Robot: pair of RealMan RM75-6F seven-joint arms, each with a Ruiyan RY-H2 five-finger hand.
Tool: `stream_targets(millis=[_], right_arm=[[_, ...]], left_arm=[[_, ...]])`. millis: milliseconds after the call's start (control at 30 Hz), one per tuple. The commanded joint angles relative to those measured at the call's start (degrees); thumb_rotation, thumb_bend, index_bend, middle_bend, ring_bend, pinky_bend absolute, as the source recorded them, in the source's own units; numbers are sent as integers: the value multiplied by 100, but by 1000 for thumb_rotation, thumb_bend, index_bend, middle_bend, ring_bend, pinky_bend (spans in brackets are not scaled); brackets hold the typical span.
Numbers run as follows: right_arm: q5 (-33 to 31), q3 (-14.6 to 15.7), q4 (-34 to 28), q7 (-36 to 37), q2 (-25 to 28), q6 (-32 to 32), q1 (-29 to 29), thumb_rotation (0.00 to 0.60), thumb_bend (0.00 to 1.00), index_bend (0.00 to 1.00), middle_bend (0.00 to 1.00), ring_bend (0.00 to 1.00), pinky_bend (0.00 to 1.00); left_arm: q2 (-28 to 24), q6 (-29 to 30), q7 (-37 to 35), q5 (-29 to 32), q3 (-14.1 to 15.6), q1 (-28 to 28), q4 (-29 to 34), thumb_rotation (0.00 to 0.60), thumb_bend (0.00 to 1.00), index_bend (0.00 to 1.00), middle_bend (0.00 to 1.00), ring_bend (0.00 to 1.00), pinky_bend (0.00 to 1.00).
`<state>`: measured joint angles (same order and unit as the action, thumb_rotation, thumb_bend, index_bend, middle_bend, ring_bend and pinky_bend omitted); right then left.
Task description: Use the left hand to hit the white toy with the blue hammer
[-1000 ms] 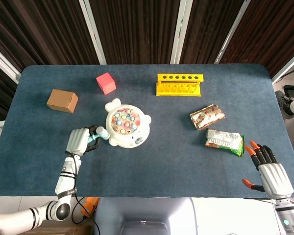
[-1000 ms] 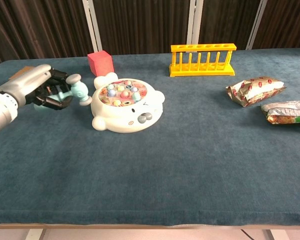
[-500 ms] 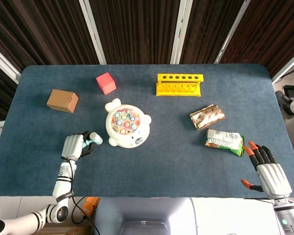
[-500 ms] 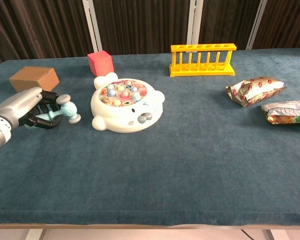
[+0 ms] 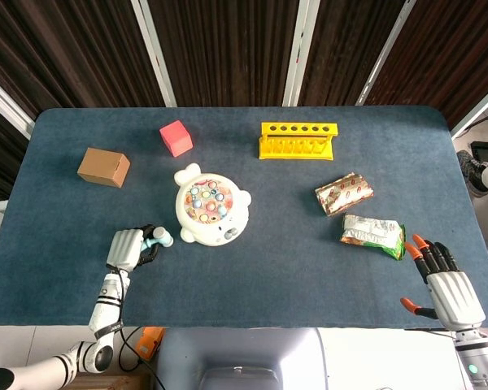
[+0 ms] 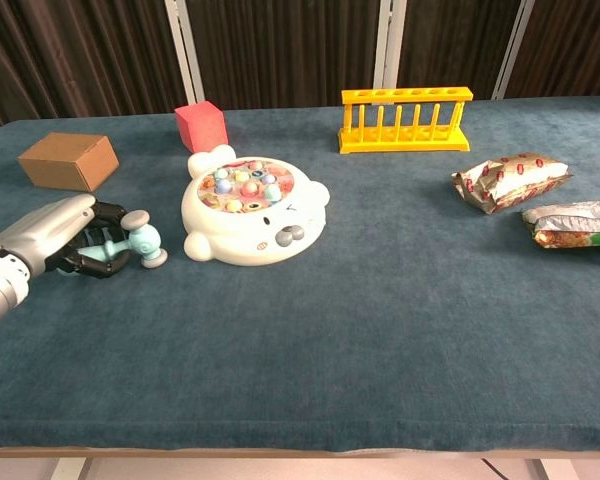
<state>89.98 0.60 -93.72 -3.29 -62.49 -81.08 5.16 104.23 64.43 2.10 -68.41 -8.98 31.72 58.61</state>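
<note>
Since a second ago my left hand [image 6: 55, 235] has pulled back from the white toy [image 6: 252, 213] and dropped low toward the near left of the table [image 5: 309, 260]; in the last half second it has barely shifted, edging slightly back toward the toy. Nothing else on the table has moved.

The table carries the white toy near its middle, a round bear-faced board with coloured pegs on top, sitting flat. Behind it to the right stands the yellow rack [image 5: 298, 140]. Off to the left rear lies the brown box [image 6: 68, 160], and the red cube [image 6: 201, 125] sits just behind the toy. Two snack packets [image 6: 512, 181] lie on the right side.

My left hand is curled around the handle of the blue hammer [image 6: 138, 241], whose head points toward the toy but stands apart from it, close to the cloth. My right hand [image 5: 447, 280] rests at the near right edge, fingers spread, holding nothing.

As I judge it, the hammer is firmly in hand; whether a strike has landed I cannot tell from here, and a swing onto the toy may remain.
</note>
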Motion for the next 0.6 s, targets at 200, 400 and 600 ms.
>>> stream_targets(millis=[200, 400, 600], right_arm=[[2, 1, -2, 10, 3, 0, 3, 600, 269, 0, 0, 0, 0], [6, 2, -4, 12, 4, 0, 4, 600, 269, 0, 0, 0, 0], [14, 5, -9, 15, 8, -21, -5, 600, 269, 0, 0, 0, 0]], left_arm=[[-55, -144, -40, -91, 24, -34, 9, 600, 676, 322, 470, 435, 582], [-81, -161, -90, -164, 50, -61, 24, 600, 651, 279, 407, 375, 513], [-66, -40, -175, -366, 104, -114, -45, 600, 592, 247, 363, 333, 438]])
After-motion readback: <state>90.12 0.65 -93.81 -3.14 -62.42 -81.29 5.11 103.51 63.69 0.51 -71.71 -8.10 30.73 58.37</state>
